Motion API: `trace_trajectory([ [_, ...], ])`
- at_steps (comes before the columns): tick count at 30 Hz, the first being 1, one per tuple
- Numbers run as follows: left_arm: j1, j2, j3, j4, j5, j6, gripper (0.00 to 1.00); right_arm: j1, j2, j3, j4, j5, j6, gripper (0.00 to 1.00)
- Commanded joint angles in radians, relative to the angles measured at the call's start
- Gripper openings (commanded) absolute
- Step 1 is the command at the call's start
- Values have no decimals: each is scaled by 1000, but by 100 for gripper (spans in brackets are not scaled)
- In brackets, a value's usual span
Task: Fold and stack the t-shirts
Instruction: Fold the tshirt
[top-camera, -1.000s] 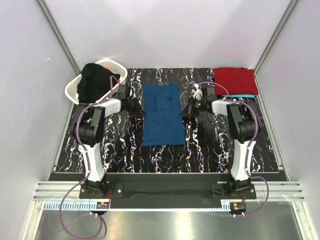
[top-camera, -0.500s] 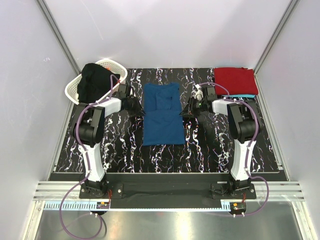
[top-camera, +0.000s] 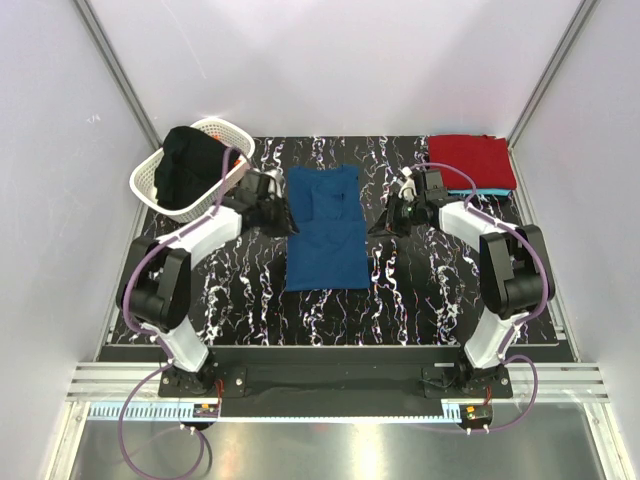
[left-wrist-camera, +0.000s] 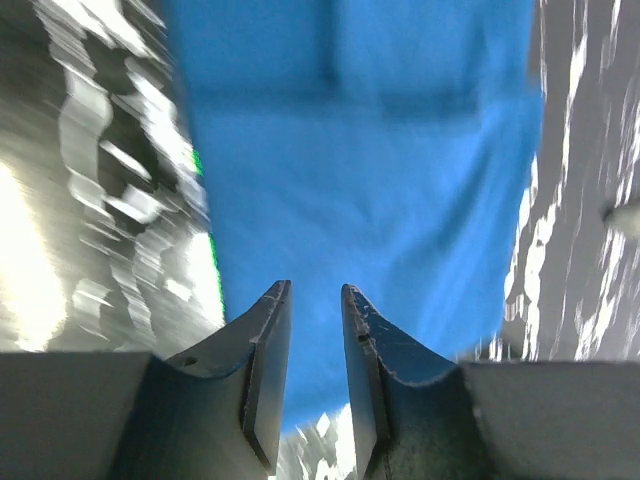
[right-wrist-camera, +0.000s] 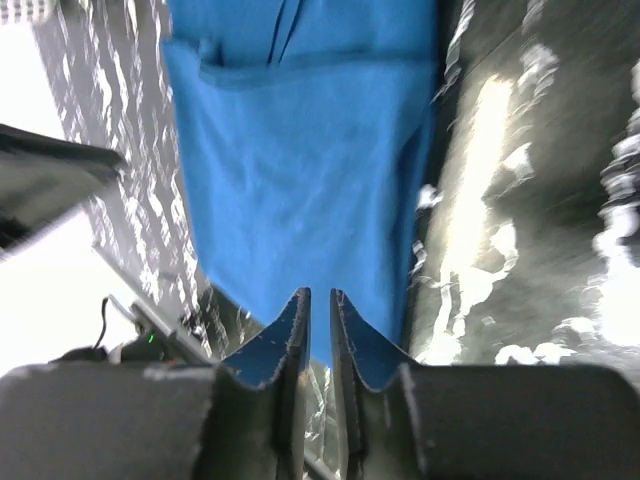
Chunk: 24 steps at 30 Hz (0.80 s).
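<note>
A blue t-shirt (top-camera: 325, 230) lies flat in the middle of the table, folded into a long strip with a smaller fold on its far half. It shows in the left wrist view (left-wrist-camera: 360, 150) and the right wrist view (right-wrist-camera: 300, 150). My left gripper (top-camera: 283, 218) hovers at its left edge, jaws a narrow gap apart and empty (left-wrist-camera: 315, 290). My right gripper (top-camera: 382, 222) hovers at its right edge, jaws almost together and empty (right-wrist-camera: 319, 293). A folded red t-shirt (top-camera: 470, 160) lies on a turquoise one (top-camera: 492, 190) at the back right.
A white lattice basket (top-camera: 150, 180) at the back left holds a black cloth (top-camera: 190, 165). The table top (top-camera: 420, 290) is black marble pattern, with white walls close on the left, back and right.
Both arms have stretched out, elbows swung outward, and their wrists sit a little farther back beside the shirt. The blue shirt lies as before.
</note>
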<state>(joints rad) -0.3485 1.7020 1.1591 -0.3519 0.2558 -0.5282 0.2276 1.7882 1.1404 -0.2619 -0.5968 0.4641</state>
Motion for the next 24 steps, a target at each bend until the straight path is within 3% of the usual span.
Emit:
trace_trajectory([
  [1,-87,-44,-85,20,5,-13,31,44,-15,-59,15,-92,39,18],
  [3,-153,-51,-157,59,-44,-45,31,68,-10,-94,41,-133,53,19],
  [6,-197,-42,-238,85,-98,-78,31,85,-4,-175,58,-74,62,20],
  [10,-201,-45,-349,183,-96,-95,29,85,-10,-270,64,-2,70,17],
  [15,-204,-132,-349,104,-108,-79,37,87,-99,-335,61,25,85,19],
  [20,-204,-313,-332,36,-58,-32,51,94,-295,-445,35,153,313,31],
  [24,-188,-428,-398,4,-67,-50,54,130,-366,-531,84,196,450,43],
])
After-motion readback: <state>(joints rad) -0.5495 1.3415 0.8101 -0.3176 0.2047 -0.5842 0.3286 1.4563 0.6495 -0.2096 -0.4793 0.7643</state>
